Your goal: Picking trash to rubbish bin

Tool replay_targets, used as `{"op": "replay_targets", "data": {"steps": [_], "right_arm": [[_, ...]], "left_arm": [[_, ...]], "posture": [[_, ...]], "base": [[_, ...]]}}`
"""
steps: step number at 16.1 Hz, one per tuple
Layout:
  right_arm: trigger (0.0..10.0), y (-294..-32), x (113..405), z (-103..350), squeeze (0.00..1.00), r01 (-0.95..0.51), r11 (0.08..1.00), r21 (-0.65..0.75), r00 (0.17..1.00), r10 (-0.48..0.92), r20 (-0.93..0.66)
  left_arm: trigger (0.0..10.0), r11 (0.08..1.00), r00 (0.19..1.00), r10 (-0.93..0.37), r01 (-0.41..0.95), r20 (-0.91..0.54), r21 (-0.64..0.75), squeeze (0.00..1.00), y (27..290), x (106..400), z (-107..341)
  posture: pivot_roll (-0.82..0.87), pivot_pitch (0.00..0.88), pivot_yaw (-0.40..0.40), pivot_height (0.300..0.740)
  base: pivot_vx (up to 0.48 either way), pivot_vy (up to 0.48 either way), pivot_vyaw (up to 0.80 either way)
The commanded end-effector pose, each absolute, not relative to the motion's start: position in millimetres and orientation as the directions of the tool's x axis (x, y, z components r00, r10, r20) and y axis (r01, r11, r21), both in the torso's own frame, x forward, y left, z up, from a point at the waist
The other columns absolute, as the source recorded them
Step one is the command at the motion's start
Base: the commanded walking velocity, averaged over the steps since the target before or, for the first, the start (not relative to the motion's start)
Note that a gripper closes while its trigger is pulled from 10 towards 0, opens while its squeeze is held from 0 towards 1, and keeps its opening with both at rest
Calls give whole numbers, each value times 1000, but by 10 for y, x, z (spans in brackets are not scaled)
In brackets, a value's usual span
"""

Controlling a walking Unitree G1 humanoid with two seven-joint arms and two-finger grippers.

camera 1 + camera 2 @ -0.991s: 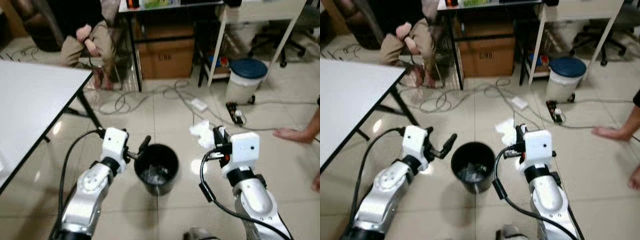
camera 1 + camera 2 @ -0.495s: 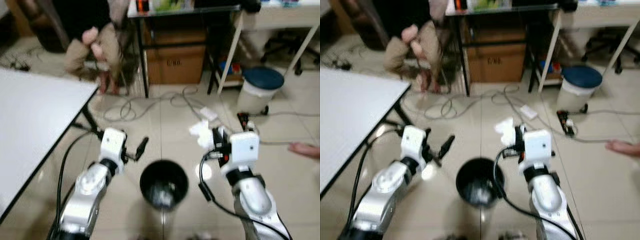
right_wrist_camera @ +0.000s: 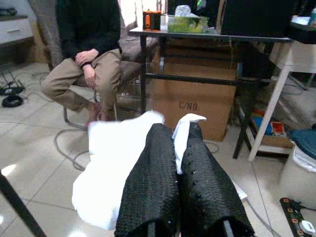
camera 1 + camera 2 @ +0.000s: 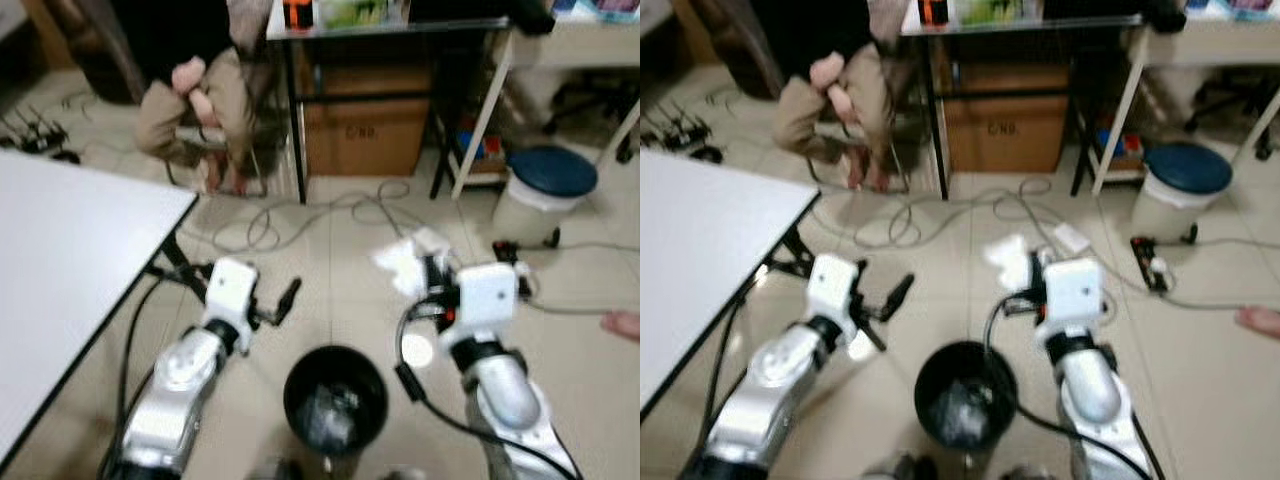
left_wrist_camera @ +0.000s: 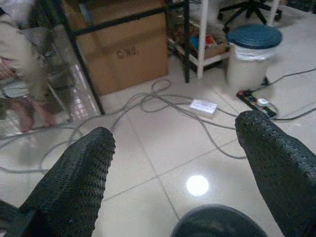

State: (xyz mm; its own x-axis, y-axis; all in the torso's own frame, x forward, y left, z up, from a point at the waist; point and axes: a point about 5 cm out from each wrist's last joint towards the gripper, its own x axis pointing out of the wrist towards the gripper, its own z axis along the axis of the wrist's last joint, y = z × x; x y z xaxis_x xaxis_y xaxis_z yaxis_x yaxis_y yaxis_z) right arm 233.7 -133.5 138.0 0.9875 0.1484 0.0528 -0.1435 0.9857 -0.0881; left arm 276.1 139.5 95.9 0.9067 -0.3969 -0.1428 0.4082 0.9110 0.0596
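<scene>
The right gripper point(image 4: 432, 278) pinches a white tissue point(image 4: 400, 267) right of the black bin point(image 4: 335, 403) at bottom centre, left gripper point(image 4: 285, 298) spread empty; released here, the tissue would likely miss.

Glossy tiled floor point(image 4: 330, 270), cables point(image 4: 300, 215); white table point(image 4: 60, 260); cardboard box point(image 4: 365, 130).

Bare floor tile point(image 4: 330, 290) lies open between the two arms, above the black bin point(image 4: 334, 403), whose mouth is uncovered. To the left the white desk point(image 4: 60, 270) and its dark leg hem that side in. Ahead, loose cables point(image 4: 300, 215), a cardboard box point(image 4: 365, 135) and a seated person point(image 4: 200, 95) crowd the floor
</scene>
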Motion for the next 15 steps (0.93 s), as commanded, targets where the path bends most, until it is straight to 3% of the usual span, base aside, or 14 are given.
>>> {"op": "replay_targets", "data": {"steps": [1, 15], "right_arm": [[0, -1378, 2327, 1379, 0, -128, 987, -95, 990, 134, 52], [0, -1318, 2442, 1346, 0, -140, 987, -77, 988, 144, 53]], "left_arm": [[10000, 907, 902, -404, 416, -153, 59, 0, 1366, 2742, 940], [10000, 910, 909, -384, 402, -165, 98, 0, 1475, 2839, 896]], "posture": [[-96, 145, 69, 740], [-87, 145, 87, 740]], "base": [[0, 0, 0], [0, 0, 0]]}}
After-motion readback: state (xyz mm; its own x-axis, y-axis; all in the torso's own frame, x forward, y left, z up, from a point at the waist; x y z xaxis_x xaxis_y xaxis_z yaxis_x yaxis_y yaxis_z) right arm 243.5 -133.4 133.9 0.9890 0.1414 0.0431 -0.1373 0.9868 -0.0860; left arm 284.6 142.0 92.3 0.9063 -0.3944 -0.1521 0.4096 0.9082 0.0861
